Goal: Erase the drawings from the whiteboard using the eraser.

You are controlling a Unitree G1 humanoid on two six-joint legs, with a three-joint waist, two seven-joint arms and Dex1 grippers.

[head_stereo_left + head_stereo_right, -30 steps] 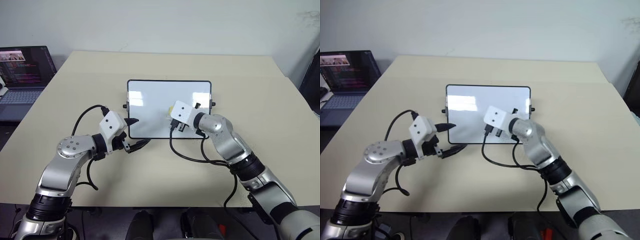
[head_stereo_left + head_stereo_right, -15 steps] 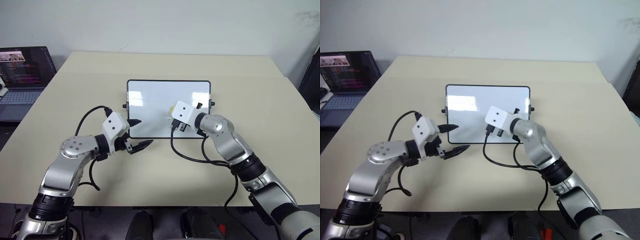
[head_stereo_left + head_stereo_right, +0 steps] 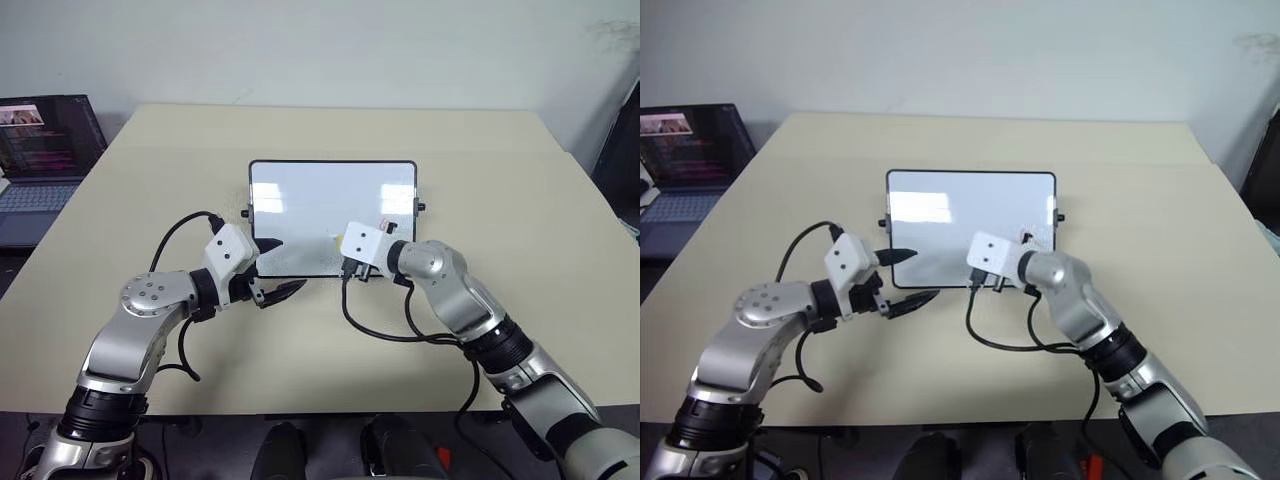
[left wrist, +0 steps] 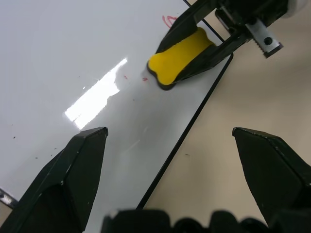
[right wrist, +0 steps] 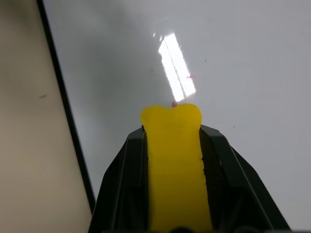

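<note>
Head and wrist views of a beige table [image 3: 520,200] carrying the whiteboard [image 3: 300,200] at its centre. The right gripper [image 5: 172,141] is clamped on the eraser [image 4: 179,57] — a yellow block with a dark underside, pressed on the board's glossy face close to its near edge. Small red specks [image 4: 145,78] lie on the board just beside the eraser's tip. A remnant of the drawings [image 4: 169,20] — a red curved mark — shows at the eraser's far side; a red smudge [image 3: 380,224] also sits at about 3 o'clock on the board in the head view. The left gripper [image 3: 277,268] hovers at the board's 7 o'clock corner, fingers [image 4: 73,179] spread apart and holding nothing. A laptop [image 3: 40,150] stands at 9 o'clock, off the table.
</note>
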